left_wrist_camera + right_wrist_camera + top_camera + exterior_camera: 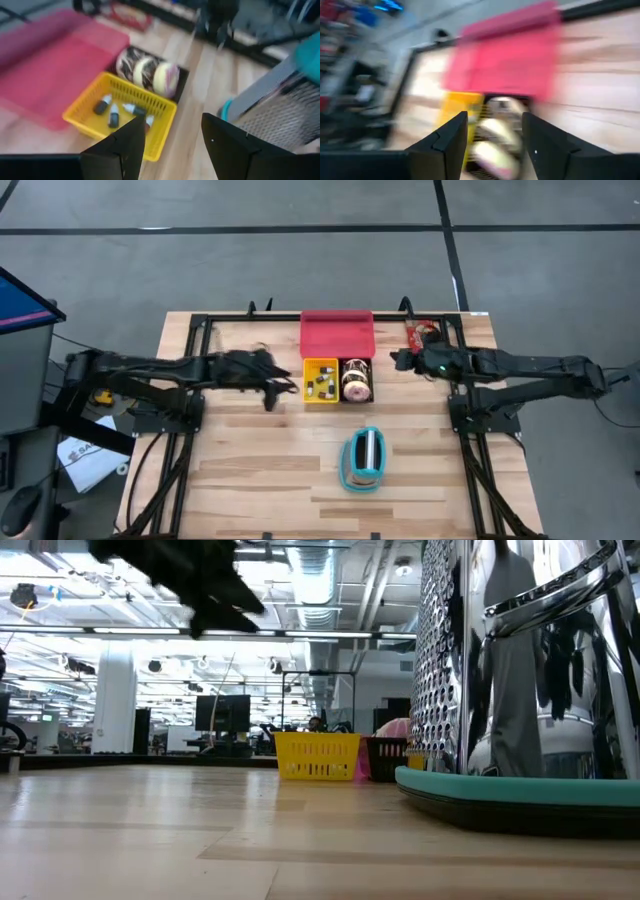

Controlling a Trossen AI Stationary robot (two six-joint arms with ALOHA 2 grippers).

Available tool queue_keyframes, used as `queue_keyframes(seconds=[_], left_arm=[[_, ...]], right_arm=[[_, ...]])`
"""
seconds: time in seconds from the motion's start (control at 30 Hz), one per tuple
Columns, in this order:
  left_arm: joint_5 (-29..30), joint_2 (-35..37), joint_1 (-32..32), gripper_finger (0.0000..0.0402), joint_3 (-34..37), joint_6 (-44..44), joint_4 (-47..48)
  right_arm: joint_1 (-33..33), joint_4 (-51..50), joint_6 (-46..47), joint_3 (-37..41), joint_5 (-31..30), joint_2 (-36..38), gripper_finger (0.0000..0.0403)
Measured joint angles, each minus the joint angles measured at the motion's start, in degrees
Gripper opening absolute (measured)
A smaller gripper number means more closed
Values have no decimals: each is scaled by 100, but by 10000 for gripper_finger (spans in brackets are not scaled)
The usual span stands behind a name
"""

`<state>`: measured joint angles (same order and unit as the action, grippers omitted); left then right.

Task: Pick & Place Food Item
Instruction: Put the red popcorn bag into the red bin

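Three round pastries [147, 70] lie in a dark basket [357, 380], right of a yellow basket [320, 381] that holds small bottles. A red tray [337, 333] lies behind both. My left gripper [280, 390] hangs above the table just left of the yellow basket, open, with nothing between its fingers [173, 117]. My right gripper [395, 361] hovers right of the dark basket, also open and empty [495, 115]. The right wrist view shows the pastries [497, 130] blurred ahead of its fingers. In the low view my left gripper [205, 600] hangs high above the table.
A metal grater on a teal base [365, 458] stands near the table's middle front and fills the right of the low view [530, 670]. A red packet [415, 332] lies at the back right by the black frame. Bare wood lies to the front left.
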<state>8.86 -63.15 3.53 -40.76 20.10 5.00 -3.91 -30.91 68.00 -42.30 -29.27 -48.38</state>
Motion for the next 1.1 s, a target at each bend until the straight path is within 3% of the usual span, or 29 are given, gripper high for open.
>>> queue_keyframes(seconds=[0.23,0.43,0.5,0.6,0.77,0.87,1.1], left_arm=[[380,1110,19,185,48,-6,-4],[492,1468,17,180,43,-267,-116],[495,1453,17,180,41,-460,-147],[496,1319,18,181,40,-648,-149],[490,1053,17,184,43,-668,-356],[490,897,19,184,43,-644,-486],[483,670,130,186,43,-459,-863]], right_arm=[[-1416,-973,802,279,775,-297,152],[-1710,-652,1070,883,1167,-291,149],[-1723,-181,442,1041,1264,-371,149],[-1686,288,-1245,1047,1393,-591,147],[-1557,431,-3397,520,1272,-1119,139],[-1523,-340,-3823,30,1143,-1650,132],[-1669,-3761,-3547,-1632,822,-3730,107]])
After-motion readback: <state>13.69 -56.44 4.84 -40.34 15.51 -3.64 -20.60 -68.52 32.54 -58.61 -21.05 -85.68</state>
